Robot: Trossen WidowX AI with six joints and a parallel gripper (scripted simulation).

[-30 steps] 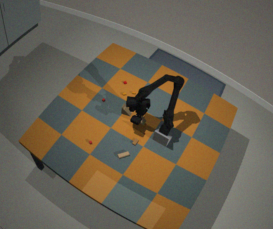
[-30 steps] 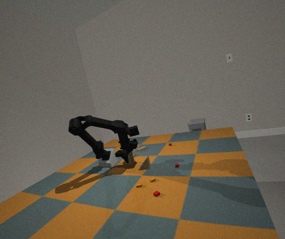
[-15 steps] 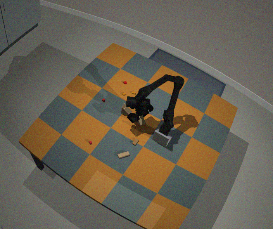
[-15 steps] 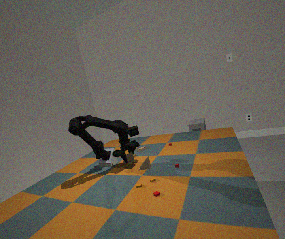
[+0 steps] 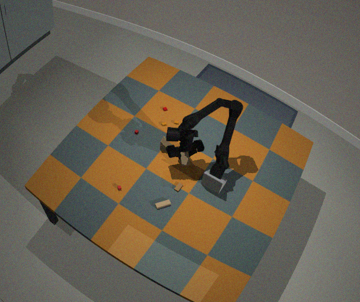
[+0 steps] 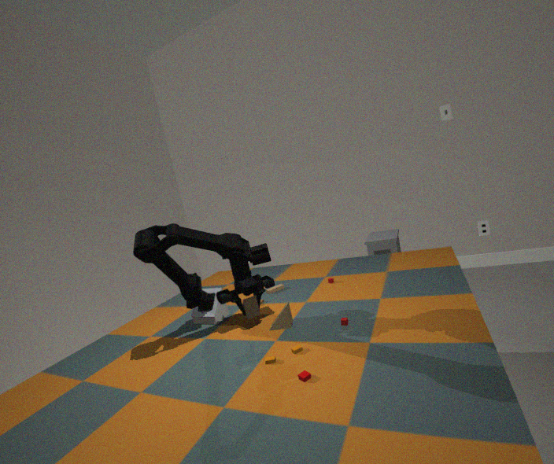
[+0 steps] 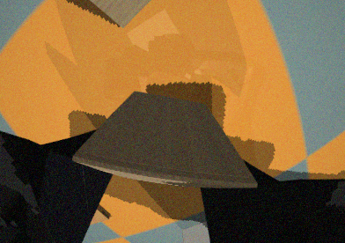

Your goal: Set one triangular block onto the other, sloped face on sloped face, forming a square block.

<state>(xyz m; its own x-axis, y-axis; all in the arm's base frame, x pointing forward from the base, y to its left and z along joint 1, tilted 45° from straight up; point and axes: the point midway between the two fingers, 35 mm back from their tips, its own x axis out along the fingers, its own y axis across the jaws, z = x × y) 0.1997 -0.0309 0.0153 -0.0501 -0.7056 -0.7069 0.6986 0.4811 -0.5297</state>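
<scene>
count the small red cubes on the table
3. One lies on an orange square on the far side, one on the neighbouring grey-blue square, one apart on the near left orange square. The arm could be hiding more.

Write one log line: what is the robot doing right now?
gripper: shut on triangular block | block: lifted | other triangular block: on table, apart | stacking: not done

there are two tan triangular wooden blocks, one [image 5: 184, 158] and another [image 5: 164, 143]. three small red cubes [image 5: 164, 108], [image 5: 136, 131], [image 5: 119, 187], two small yellow blocks [image 5: 163, 123], [image 5: 176, 122] and two tan rectangular wooden bars [image 5: 162, 203], [image 5: 178, 187] lie about. one black robot arm [image 5: 226, 136] stands on one orange-and-grey checkered table [image 5: 258, 208].
</scene>
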